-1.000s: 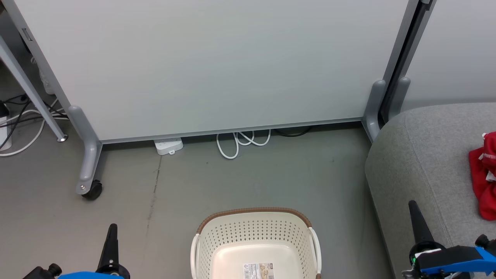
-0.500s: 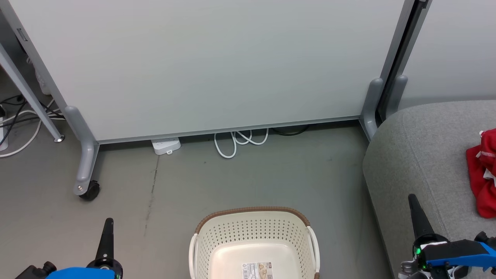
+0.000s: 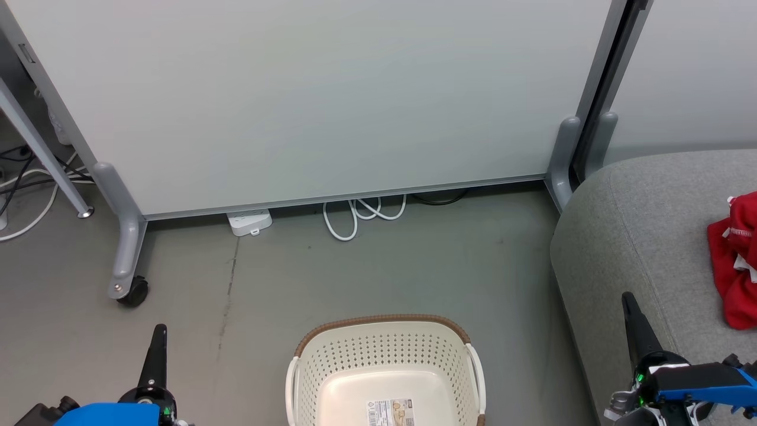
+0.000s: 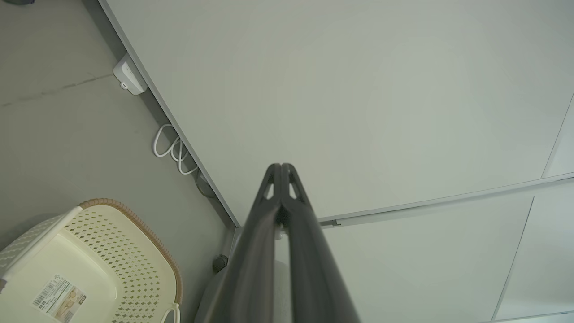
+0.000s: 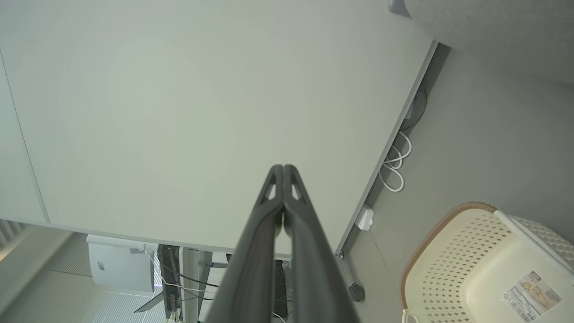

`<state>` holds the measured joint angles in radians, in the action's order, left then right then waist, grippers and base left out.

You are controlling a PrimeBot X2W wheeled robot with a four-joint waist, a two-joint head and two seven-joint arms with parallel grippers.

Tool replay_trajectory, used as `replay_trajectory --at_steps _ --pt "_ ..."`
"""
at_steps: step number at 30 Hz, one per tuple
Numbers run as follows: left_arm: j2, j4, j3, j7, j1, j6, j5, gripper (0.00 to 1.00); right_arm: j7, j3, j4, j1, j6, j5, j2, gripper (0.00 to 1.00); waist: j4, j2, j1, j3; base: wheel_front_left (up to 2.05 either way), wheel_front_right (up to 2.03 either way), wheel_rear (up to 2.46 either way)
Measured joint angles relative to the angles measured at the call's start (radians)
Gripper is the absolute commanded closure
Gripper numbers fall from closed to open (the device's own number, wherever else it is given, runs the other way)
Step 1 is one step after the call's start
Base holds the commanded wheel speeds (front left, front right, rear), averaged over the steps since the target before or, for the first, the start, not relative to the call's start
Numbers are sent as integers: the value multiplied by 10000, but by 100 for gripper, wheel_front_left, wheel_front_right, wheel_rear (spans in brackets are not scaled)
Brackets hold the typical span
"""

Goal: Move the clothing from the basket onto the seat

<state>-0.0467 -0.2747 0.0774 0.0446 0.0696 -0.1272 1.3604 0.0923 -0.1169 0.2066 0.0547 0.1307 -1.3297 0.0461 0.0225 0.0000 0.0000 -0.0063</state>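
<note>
The cream basket (image 3: 384, 367) with its brown rim stands on the floor at bottom centre, holding nothing but a label on its floor; it also shows as the basket (image 4: 89, 264) and the basket (image 5: 484, 264). Red clothing (image 3: 736, 257) lies bunched on the grey seat (image 3: 639, 236) at the right edge. My left gripper (image 3: 157, 337) is shut at the lower left, well left of the basket. My right gripper (image 3: 628, 305) is shut at the lower right, over the seat's front edge. Both wrist views show the fingers pressed together: left gripper (image 4: 281, 167), right gripper (image 5: 283, 168).
A pale partition panel (image 3: 319, 94) on grey wheeled legs (image 3: 127, 248) blocks the far side. A white power strip (image 3: 249, 222) and coiled white cable (image 3: 361, 214) lie at its foot. More cables (image 3: 23, 189) trail at the far left. Grey floor (image 3: 378, 272) surrounds the basket.
The whole head view has shifted slightly, so the camera moved. Both grippers sit a little higher in the picture and stay shut. The clothing and basket have not moved.
</note>
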Motion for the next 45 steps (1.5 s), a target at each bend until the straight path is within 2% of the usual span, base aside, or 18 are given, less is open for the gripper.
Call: replay_trajectory --at_steps 36,45 --pt "-8 276 357 686 325 -2 2462 100 192 19 380 486 0 -2750 15 100 -222 0 0 93 0 0 0" --pt "-8 284 368 698 334 -2 2508 100 209 21 389 488 0 -2813 17 100 -225 0 0 94 0 0 0"
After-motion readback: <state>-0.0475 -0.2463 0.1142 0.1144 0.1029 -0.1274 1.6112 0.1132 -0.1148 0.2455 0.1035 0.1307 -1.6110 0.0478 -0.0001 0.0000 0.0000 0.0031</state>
